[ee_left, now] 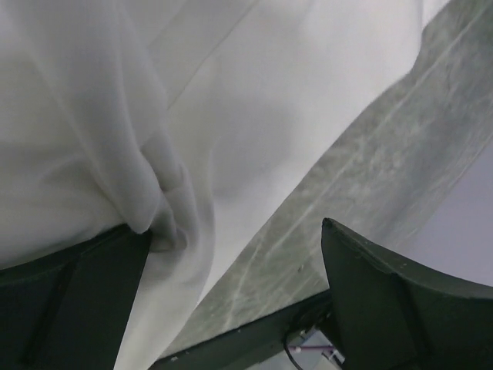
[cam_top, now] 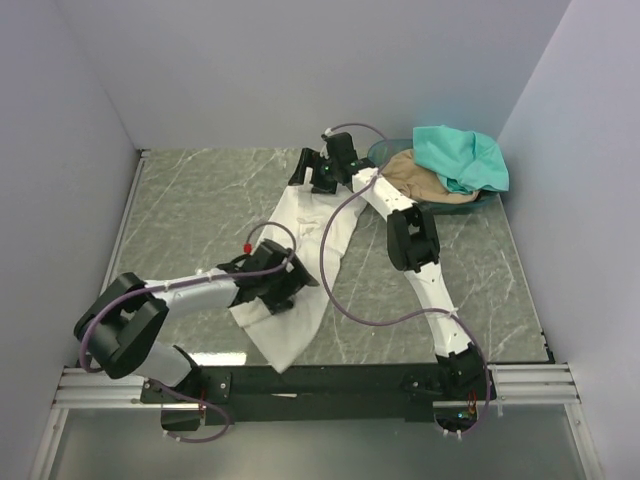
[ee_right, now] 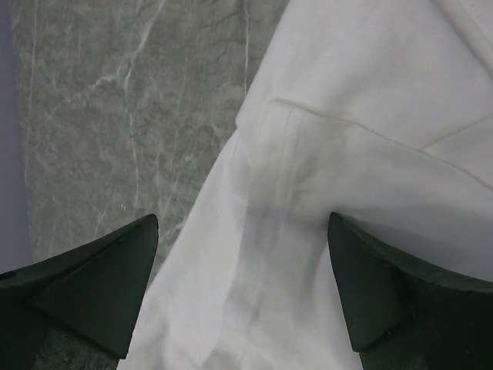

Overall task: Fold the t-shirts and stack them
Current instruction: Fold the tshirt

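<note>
Three t-shirts are in view. The white t-shirt (cam_top: pixel 322 225) lies loosely spread on the grey marble worktop (cam_top: pixel 200 210), running in a slanted band from the middle of the far edge down toward the near edge, left of centre. The teal t-shirt (cam_top: pixel 462 155) and the tan t-shirt (cam_top: pixel 415 178) sit crumpled together in the round green basket (cam_top: pixel 380 152) at the far right corner, the teal one on top.

The left gripper (cam_top: pixel 272 288) hangs over the near part of the white shirt. In the left wrist view its claw (ee_left: pixel 231 231) stands spread wide, and the left-hand finger (ee_left: pixel 85 293) rests against a bunched fold of the white cloth (ee_left: pixel 231 116). Nothing is pinched between the fingers.

The right gripper (cam_top: pixel 316 172) is at the far end of the same shirt, just beside the basket. In the right wrist view its claw (ee_right: pixel 243 223) is also spread wide, with a stitched hem of the white cloth (ee_right: pixel 370 154) lying flat between and beneath the fingers. It grips nothing.
</note>
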